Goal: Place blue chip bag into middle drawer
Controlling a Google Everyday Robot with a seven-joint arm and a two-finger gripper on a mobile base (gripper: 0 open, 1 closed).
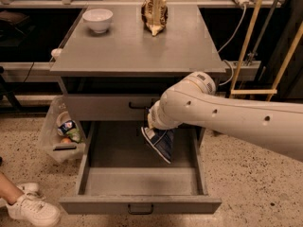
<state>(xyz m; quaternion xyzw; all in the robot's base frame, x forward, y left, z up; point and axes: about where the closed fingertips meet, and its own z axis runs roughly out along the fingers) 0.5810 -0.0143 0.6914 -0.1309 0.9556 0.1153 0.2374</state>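
Reaches in from the right above the open middle drawer (140, 204). Grips the blue chip bag (161, 144) by its top edge with the hand (152, 126), closed on it. Dangles the bag tilted over the drawer's inside, right of centre. On the tabletop (137, 48): white bowl (98, 19) far left, tan snack bag (154, 13) far centre.

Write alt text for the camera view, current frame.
The gripper on the white arm holds the blue chip bag over the open middle drawer, jaws shut on its top. On the grey cabinet top sit a white bowl and a tan snack bag; the upper drawer is closed.
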